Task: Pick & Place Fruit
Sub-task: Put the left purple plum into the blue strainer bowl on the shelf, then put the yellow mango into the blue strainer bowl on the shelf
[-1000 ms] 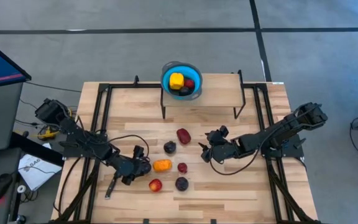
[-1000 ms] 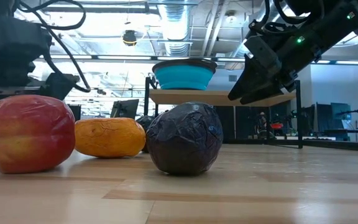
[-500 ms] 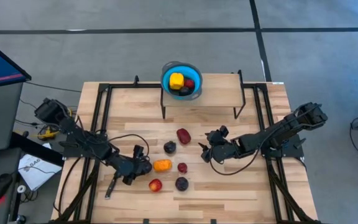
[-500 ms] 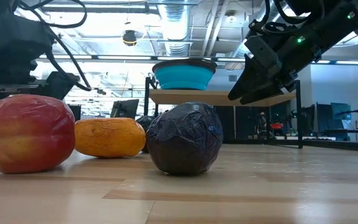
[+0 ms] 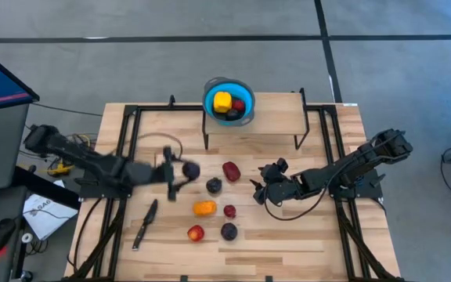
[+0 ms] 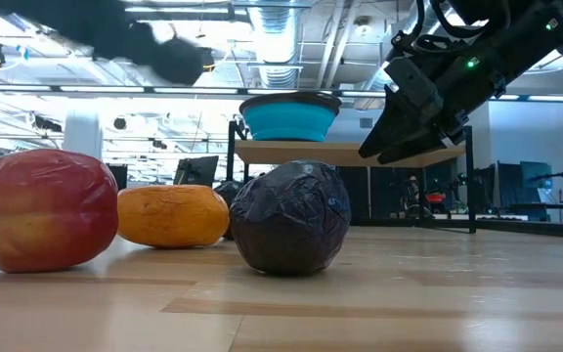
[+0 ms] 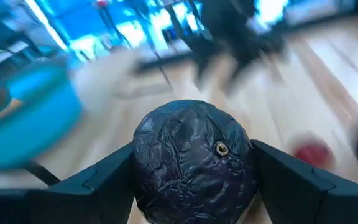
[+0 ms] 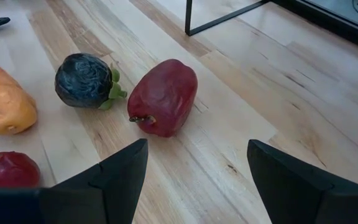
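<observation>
- High view: the left tool (image 5: 180, 171) hangs above the counter (image 5: 319, 235), clamped on a dark purple fruit (image 5: 192, 169), which the left wrist view shows wedged between both fingers (image 7: 303, 180).
- The step in hand looks like the carry: the fruit is off the counter and apart from the blue bowl (image 5: 209, 92), which sits on a raised shelf (image 5: 276, 107) at the far edge and already holds a yellow, a red and a dark piece.
- The next move calls for swinging over the shelf rail and letting go above the bowl's rim.
- The right tool (image 5: 261, 189) waits low, fingers apart and holding nothing, near the dark red fruit (image 8: 163, 96).
- Left on the counter: an orange piece (image 5: 203, 207), a red-and-yellow one (image 5: 196, 233), further purple and red pieces, and a knife (image 5: 145, 223).
- No brand, label or writing can be read anywhere but on the paper sheet at the left, which bears printed letters.
</observation>
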`<move>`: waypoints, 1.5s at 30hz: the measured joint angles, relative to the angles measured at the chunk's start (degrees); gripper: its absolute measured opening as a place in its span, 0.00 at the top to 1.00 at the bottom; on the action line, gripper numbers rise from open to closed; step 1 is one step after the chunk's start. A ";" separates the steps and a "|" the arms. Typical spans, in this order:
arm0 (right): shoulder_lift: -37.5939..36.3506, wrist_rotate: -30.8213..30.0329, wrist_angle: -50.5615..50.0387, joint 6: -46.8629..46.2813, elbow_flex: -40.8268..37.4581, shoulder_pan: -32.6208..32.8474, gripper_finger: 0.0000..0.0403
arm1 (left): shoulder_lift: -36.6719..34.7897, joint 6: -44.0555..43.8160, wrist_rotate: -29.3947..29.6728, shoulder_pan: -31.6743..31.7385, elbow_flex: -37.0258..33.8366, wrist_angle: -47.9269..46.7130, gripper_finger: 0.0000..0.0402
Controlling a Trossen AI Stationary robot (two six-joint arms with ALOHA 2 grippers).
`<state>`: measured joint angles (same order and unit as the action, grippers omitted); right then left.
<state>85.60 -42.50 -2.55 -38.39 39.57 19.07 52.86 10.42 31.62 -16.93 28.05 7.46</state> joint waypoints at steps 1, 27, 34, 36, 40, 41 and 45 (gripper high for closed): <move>-0.02 -0.02 0.00 0.00 0.00 -0.13 0.33 | -0.10 0.82 -2.22 2.99 1.54 0.56 0.31; 0.00 -0.02 0.20 -0.07 0.00 -1.59 0.33 | 45.04 -6.34 -35.09 45.23 47.41 2.65 0.31; 0.00 -0.02 0.20 -0.15 0.00 -1.57 0.33 | 46.41 -7.99 -34.84 46.84 47.40 3.05 0.29; 0.00 -0.02 0.20 -0.14 0.00 -1.57 0.33 | 46.41 -8.21 -34.67 47.17 47.38 3.11 0.27; 0.00 -0.02 0.25 -0.13 0.00 -1.57 0.33 | 46.41 -8.35 -34.63 47.66 47.26 3.09 0.23; 0.00 -0.02 0.26 -0.13 0.00 -1.57 0.33 | 46.52 -8.33 -34.63 47.65 47.26 3.30 0.22; 0.00 -0.02 0.44 -0.13 0.00 -1.57 0.33 | 46.71 -8.22 -34.65 47.60 47.21 3.41 0.20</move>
<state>85.60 -42.52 -2.11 -38.52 39.57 17.50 99.57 2.20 -3.03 30.68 75.26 10.87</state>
